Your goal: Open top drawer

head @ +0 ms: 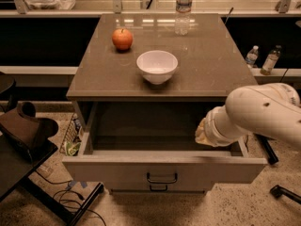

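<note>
**Gripper at the right side of the open top drawer**

Your gripper (201, 132) sits at the end of the bulky white arm (263, 114), low over the right rear part of the drawer cavity; only its pale yellowish end shows, and it is shut, though you cannot tell whether it is holding anything thin.

The top drawer (117, 173) stands pulled out towards you from under the cabinet top (211, 65), its boxy grey interior in shadow. Its flat grey-beige front carries a small black bar handle (162, 178) at centre. Just below, a second black handle (158, 188) peeks out.

On the smooth, glossy brown top, a round white bowl (157, 66) sits near the front edge, a red apple (122, 39) behind it to the left, and a clear water bottle (183, 4) at the back.

The arm crosses the drawer's right corner. Two small bottles (261, 58) stand on a ledge to the right. To the left sits a dark brown object (26, 128), with cables (70, 201) on the speckled floor.
</note>
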